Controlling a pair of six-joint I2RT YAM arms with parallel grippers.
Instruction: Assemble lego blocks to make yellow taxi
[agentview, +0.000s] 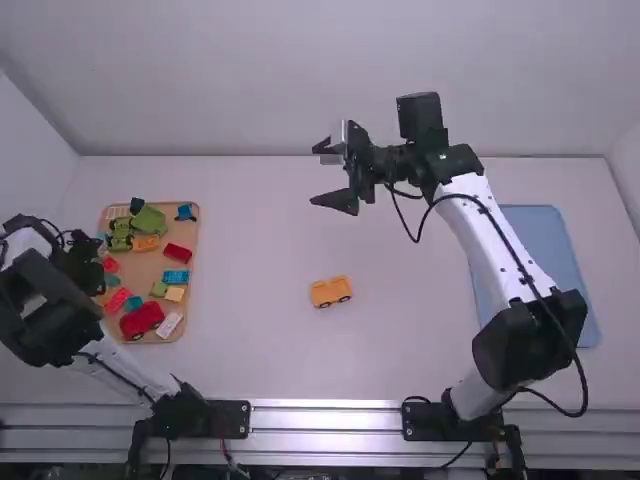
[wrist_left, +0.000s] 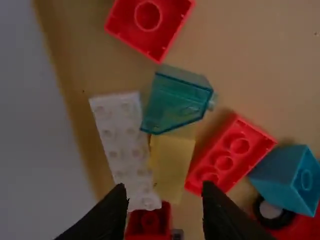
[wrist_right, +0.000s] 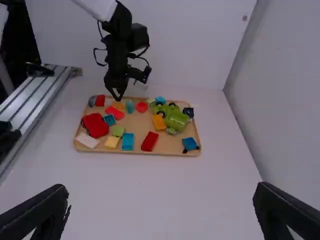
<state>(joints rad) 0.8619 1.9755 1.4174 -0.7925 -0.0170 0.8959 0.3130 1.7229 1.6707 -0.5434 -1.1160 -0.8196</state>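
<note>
A yellow-orange car piece with wheels (agentview: 331, 291) stands alone on the middle of the table. My left gripper (agentview: 88, 268) hangs over the left side of the wooden tray (agentview: 197, 262). In its wrist view the left gripper (wrist_left: 165, 202) is open above the tray, its fingers around the near end of a yellow brick (wrist_left: 172, 162), not visibly touching it. A white brick (wrist_left: 120, 135) and a clear teal piece (wrist_left: 177, 102) lie beside that brick. Beyond the car piece, my right gripper (agentview: 316, 174) is wide open and empty; its wrist view shows the right gripper (wrist_right: 161, 197) facing the tray.
The tray also holds a green vehicle (wrist_right: 175, 119), a red car body (agentview: 141, 320), a blue brick (wrist_right: 128, 141), an orange brick (wrist_right: 159, 122) and several others. A blue mat (agentview: 550, 260) lies at the right, partly under the right arm. Walls bound the table.
</note>
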